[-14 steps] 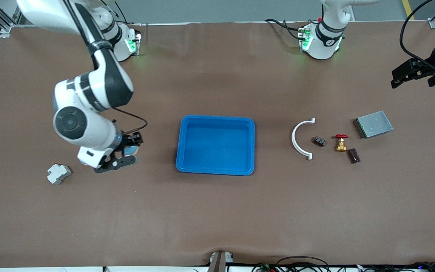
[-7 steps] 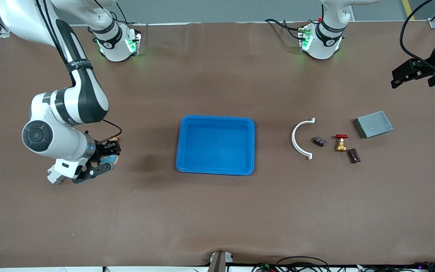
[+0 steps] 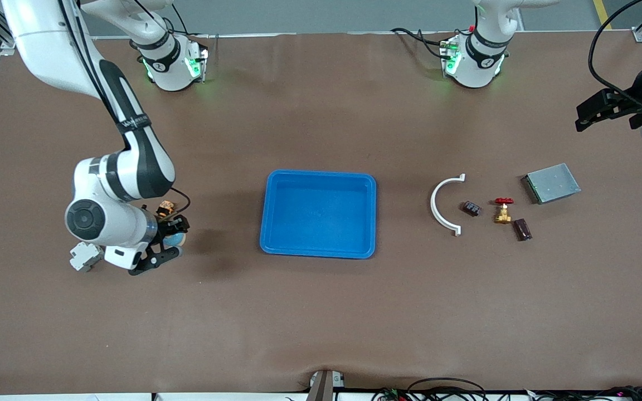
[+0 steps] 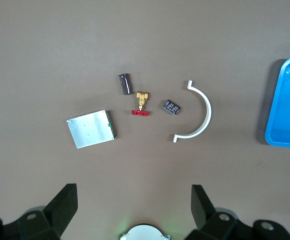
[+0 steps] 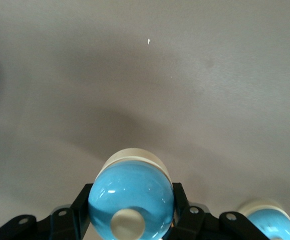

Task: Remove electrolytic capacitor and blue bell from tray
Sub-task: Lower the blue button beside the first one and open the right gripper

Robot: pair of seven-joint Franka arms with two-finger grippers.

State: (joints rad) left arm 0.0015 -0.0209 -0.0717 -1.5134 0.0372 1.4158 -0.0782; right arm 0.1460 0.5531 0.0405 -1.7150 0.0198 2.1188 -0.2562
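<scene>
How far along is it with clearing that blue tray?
Nearly finished, it seems. The blue tray is empty. The electrolytic capacitor already lies on the table toward the left arm's end. The right tool is shut on the blue bell, off the tray, not yet released. The left tool waits open.

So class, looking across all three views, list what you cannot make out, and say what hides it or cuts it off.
- Small pale grey block, front view: partly covered by the right arm.
- Round glossy blue bell: lower edge cut off in the right wrist view; nearly hidden by the right gripper in the front view.
- Small dark rectangular part, front view: markings too small to read.
- Bright blue plastic tray, left wrist view: cut off by the picture's edge.
</scene>
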